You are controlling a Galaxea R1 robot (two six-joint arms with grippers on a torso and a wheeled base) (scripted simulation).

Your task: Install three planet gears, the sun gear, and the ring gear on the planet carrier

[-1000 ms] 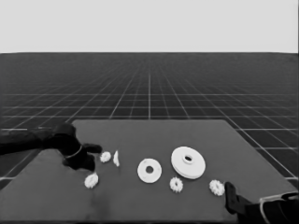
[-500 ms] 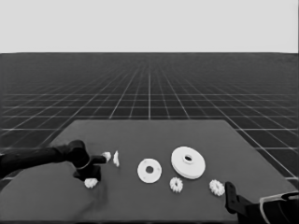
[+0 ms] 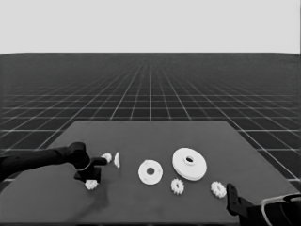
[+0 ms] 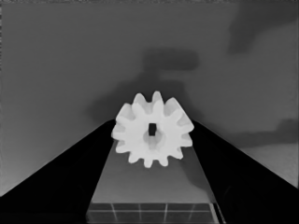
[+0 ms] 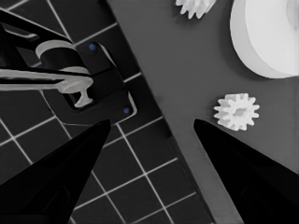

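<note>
The left gripper's [image 4: 152, 140] jaws stand apart, flanking a small gear [image 4: 152, 129] lying left of the smaller round part [image 3: 150, 172]; the larger round part [image 3: 189, 163] sits right of it; the right gripper [image 5: 152, 128], jaws apart, waits by the table's right corner.

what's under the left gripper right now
A small toothed gear lies on the dark table between the left gripper and its spread fingers, which flank it. The head view shows that gear partly covered by the gripper. The right gripper waits at the table's corner.
</note>
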